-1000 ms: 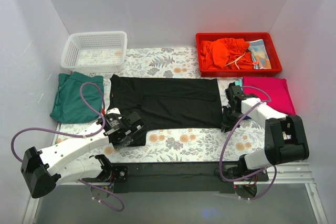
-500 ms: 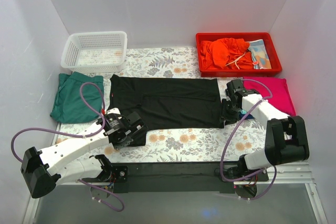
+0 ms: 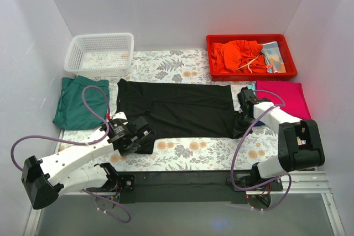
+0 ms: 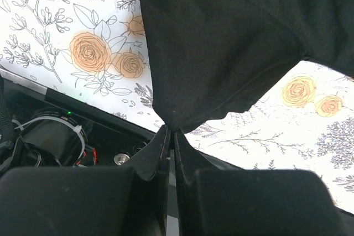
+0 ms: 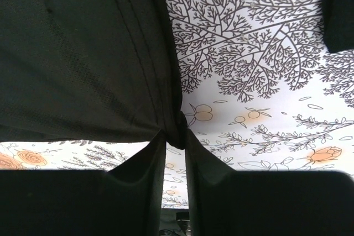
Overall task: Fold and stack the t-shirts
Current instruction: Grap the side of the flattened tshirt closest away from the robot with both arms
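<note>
Lengthwise, black shirt (image 3: 174, 109) between both claws (image 4: 170, 134) (image 5: 176, 132)

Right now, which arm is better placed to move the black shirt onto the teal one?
Left, probably. The left gripper is shut on the black shirt at its near left corner, and the teal shirt lies beyond on that side. The right gripper pinches the opposite corner, beside the magenta shirt.

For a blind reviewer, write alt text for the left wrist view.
The left gripper pinches a corner of the black shirt, jaws shut on the cloth. The shirt spreads away over a floral table cover; wired robot hardware shows at lower left.
</note>
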Motion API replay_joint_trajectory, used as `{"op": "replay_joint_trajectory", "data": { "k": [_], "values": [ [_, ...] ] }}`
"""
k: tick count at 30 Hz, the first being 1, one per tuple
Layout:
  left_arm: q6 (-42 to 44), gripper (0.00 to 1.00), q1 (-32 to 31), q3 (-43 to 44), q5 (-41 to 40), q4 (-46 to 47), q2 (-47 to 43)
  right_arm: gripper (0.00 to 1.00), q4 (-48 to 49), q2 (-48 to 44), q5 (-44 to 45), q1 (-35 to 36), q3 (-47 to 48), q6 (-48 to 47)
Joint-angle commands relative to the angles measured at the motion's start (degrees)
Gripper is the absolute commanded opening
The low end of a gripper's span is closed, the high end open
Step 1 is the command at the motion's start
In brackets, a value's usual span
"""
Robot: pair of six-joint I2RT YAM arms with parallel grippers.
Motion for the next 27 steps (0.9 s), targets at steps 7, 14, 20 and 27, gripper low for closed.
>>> {"op": "replay_joint_trajectory", "data": {
  "k": [7, 14, 20, 27],
  "values": [
    [-30.7, 0.0, -0.1, 3.9, -4.0, -3.3, -0.3, 0.01, 2.1, 0.9, 2.5, 0.0, -0.8, 0.2],
    [-27.6, 0.0, 0.3, 8.9, -8.6, -3.3, 1.6, 0.01, 0.1, -2.1, 1.7, 0.1, 2.0, 0.3],
    [-23.5, 0.0, 3.0, 15.8, -13.9, -3.3, 5.8, 0.01, -1.9, -4.1, 1.0, 0.0, 6.0, 0.3],
    [-19.5, 0.0, 10.8, 20.6, -19.5, -3.2, 10.4, 0.01, -1.8, -3.0, 1.0, 0.0, 11.7, 0.3]
  ]
}}
